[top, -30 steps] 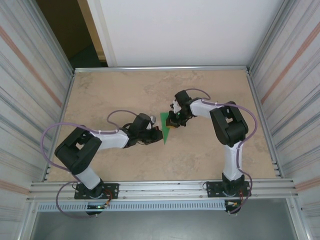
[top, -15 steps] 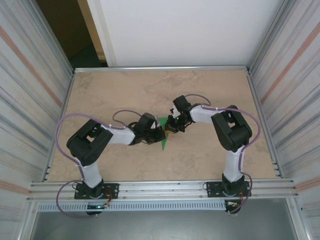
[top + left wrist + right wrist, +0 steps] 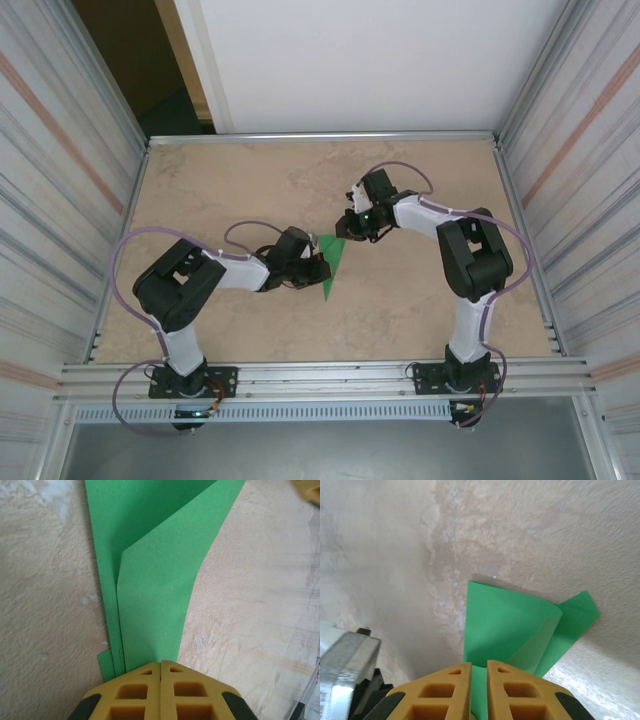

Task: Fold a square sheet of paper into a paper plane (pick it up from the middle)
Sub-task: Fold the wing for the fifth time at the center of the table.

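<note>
paper [image 3: 331, 262]: green, folded to a triangle, mid-table [image 3: 420, 300], well apart from all edges
left gripper [image 3: 318, 268]: fingers together, clamped on paper's left edge
right gripper [image 3: 350, 232]: fingers a slit apart at paper's far edge
room: bare table all round, side walls [image 3: 70, 170] well apart

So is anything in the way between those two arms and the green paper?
Nothing visible does. The green paper rests on the table. The left jaws are shut on its left edge, and the right jaws stand slightly apart right at its far corner.
</note>
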You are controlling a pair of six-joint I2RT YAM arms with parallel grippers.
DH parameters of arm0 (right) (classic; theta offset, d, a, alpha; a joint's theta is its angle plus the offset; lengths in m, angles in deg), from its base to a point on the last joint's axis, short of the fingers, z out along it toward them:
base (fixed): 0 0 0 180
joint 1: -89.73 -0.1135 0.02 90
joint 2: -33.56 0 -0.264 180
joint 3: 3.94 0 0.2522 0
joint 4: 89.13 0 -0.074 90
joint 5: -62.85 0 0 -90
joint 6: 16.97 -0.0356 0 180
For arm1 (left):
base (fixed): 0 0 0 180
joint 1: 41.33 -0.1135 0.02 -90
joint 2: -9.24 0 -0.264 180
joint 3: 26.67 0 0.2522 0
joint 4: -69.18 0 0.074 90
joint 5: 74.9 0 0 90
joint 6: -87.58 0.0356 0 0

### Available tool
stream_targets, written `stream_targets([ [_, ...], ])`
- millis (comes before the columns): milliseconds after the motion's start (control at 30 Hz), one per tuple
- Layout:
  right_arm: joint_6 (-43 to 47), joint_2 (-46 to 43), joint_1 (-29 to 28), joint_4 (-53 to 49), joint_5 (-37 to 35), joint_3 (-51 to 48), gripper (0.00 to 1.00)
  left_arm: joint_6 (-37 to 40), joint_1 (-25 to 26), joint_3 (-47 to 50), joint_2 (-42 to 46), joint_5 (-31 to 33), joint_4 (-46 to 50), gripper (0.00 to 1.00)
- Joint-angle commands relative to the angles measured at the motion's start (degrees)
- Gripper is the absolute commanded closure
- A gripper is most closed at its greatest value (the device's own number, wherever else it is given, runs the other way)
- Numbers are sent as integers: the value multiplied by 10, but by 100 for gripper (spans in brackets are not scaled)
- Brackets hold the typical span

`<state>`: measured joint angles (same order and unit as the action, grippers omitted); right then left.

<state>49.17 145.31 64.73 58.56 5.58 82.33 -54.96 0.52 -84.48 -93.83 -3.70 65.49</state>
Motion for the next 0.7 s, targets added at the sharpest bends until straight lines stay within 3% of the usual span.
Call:
stream_targets([
  [0, 45, 26, -1, -24, 37, 16, 85, 3, 3, 14, -13, 15, 65, 100],
  [300, 51, 73, -2, -33, 23, 53, 85, 8, 1, 12, -17, 3, 72, 100],
  [667, 42, 116, -20, -79, -46, 81, 85, 34, -5, -5, 8, -21, 79, 100],
])
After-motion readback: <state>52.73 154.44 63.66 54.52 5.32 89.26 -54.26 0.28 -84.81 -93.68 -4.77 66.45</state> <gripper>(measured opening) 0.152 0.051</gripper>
